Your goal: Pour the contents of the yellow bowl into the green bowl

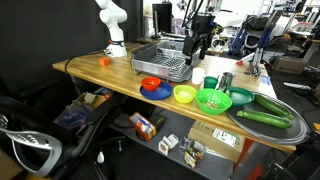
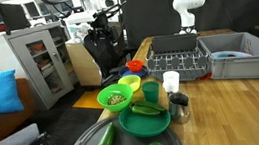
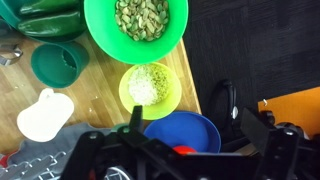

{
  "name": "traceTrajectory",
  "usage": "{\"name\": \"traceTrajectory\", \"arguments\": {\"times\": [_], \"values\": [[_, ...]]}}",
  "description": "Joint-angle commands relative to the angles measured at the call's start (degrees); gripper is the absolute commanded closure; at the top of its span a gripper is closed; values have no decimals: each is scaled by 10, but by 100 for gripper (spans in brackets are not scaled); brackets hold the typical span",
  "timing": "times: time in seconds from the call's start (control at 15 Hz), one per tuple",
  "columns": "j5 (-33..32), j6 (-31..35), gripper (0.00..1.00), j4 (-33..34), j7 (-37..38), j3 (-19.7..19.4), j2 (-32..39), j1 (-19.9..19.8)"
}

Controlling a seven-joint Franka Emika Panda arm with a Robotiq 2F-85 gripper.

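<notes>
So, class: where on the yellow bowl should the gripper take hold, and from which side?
Probably the rim of the yellow bowl, from above, jaws straddling the wall, on its table-edge side. It stands upright with a thin open rim, its filling sits mid-bowl, and the green bowl and blue dish crowd two other sides.

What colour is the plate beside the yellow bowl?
The plate is blue; the wrist view shows it best.

The green bowl and blue plate crowd the yellow bowl, clear above.
</notes>
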Motion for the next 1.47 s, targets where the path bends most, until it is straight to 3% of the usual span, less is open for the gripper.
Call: {"name": "traceTrajectory", "arguments": {"times": [0.0, 0.33, 0.6, 0.93, 1.2, 1.4], "values": [[-1, -2, 0, 5, -1, -2, 5, 3], [-2, -7, 0, 10, -1, -3, 4, 3], [-81, -3, 0, 49, 54, -11, 51, 33], [-182, -81, 0, 136, 124, -26, 142, 91], [-192, -172, 0, 204, 121, -32, 214, 117], [-182, -150, 0, 192, 122, -28, 218, 115]]}}
